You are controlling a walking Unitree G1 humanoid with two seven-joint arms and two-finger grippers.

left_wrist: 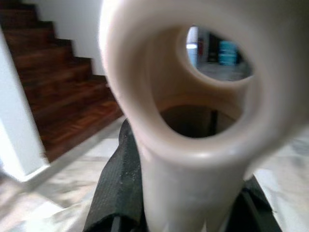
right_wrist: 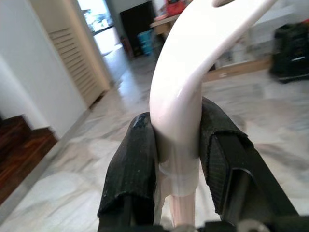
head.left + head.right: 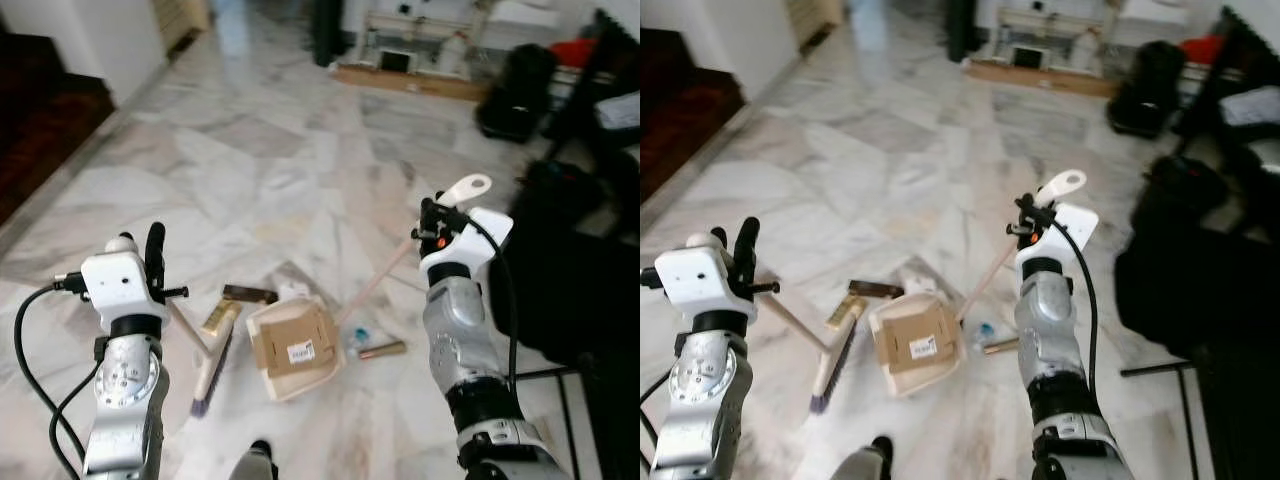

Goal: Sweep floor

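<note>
Grippers clamp smooth plastic handles — left gripper (image 3: 155, 262) broom (image 3: 213, 362), right gripper (image 3: 430, 222) dustpan (image 3: 295, 350).

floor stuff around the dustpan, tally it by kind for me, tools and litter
Brooms: 1, its handle in the left gripper
Dustpans: 1, its long handle in the right gripper
Cardboard pieces: 1, lying in the dustpan
Dark brown flat pieces: 1
Brown stick-like pieces: 1
Small bluish scraps: 1
Gold-yellow pieces: 1
Total: 7
</note>
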